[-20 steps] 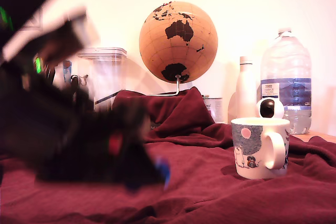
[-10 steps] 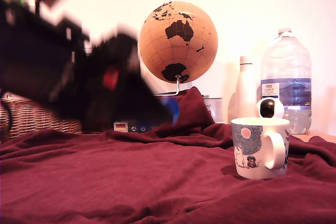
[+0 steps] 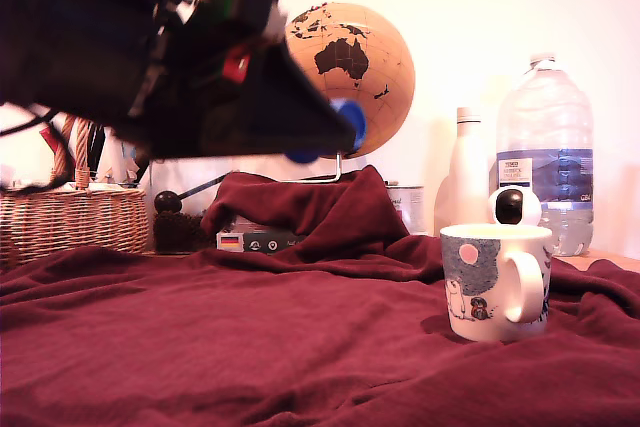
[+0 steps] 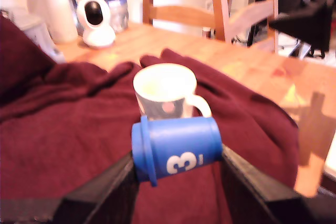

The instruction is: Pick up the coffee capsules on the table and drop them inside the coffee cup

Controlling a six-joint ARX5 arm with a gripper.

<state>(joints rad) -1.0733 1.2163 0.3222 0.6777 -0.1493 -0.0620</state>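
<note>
My gripper (image 3: 345, 132) hangs high over the dark red blanket, left of the globe in the exterior view, shut on a blue coffee capsule (image 3: 347, 123). In the wrist view the blue capsule (image 4: 176, 150) lies sideways between the two black fingers (image 4: 105, 192), its wide rim to one side and a white "3" on its wall. The white printed coffee cup (image 3: 495, 282) stands upright on the blanket at the exterior view's right, well below and to the right of the gripper. From the wrist, the cup (image 4: 163, 95) sits just beyond the capsule, its mouth open, with a pale blurred shape inside.
A cork globe (image 3: 340, 77), a tall white bottle (image 3: 467, 172), a large water bottle (image 3: 545, 147) and a small ball camera (image 3: 513, 207) stand behind the cup. A wicker basket (image 3: 70, 222) sits at the exterior view's left. Bare wood table (image 4: 273, 87) and a chair (image 4: 210, 3) lie beyond the blanket.
The arm has risen from low on the blanket at the exterior view's left and swung up and right, carrying the blue capsule. The cup has not moved.
</note>
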